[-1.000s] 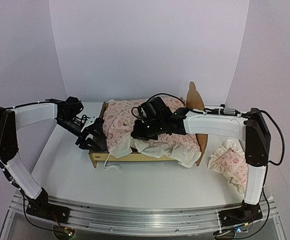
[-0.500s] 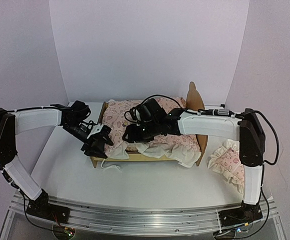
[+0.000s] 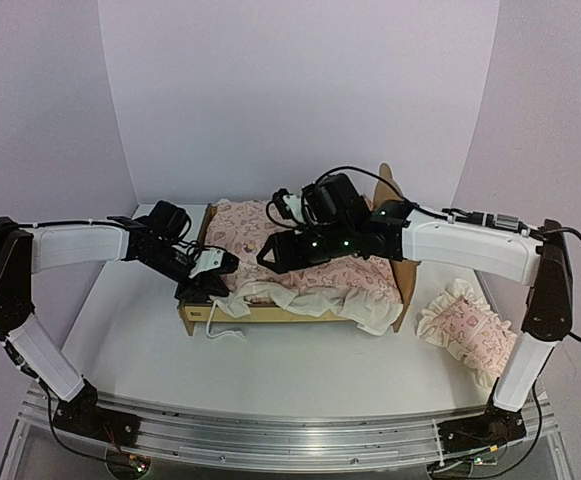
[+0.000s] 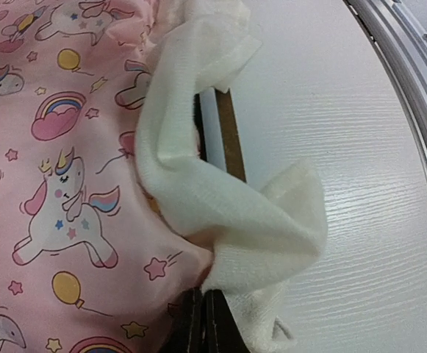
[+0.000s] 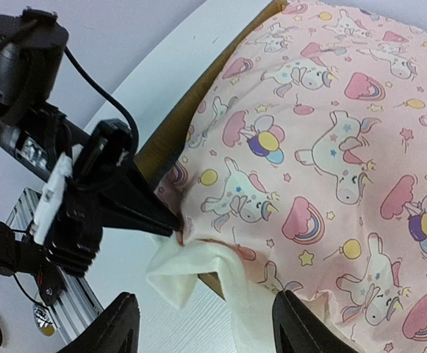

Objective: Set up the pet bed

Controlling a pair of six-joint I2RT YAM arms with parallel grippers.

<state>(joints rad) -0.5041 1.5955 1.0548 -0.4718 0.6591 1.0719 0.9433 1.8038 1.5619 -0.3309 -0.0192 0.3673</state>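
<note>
Quilt [image 3: 305, 268]: soft pink fabric w/ unicorn & rainbow print and a cream, towel-like underside, draped rumpled over pet bed [image 3: 389, 198]. Bed is a pale-wood frame w/ rounded ear headboard, mid-table. Ruffled pillow [image 3: 467, 330] lies apart, to the right. Left gripper [image 5: 173, 223] pinched tight on quilt's near-left corner. Right gripper [image 5: 209, 331] spread wide above quilt, holding nothing.

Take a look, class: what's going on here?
Two arms are making up the pet bed. The left gripper is shut on a corner of the quilt at the bed's near left end. The right gripper hangs open above the quilt, holding nothing. The pillow lies on the table, right of the bed.
</note>
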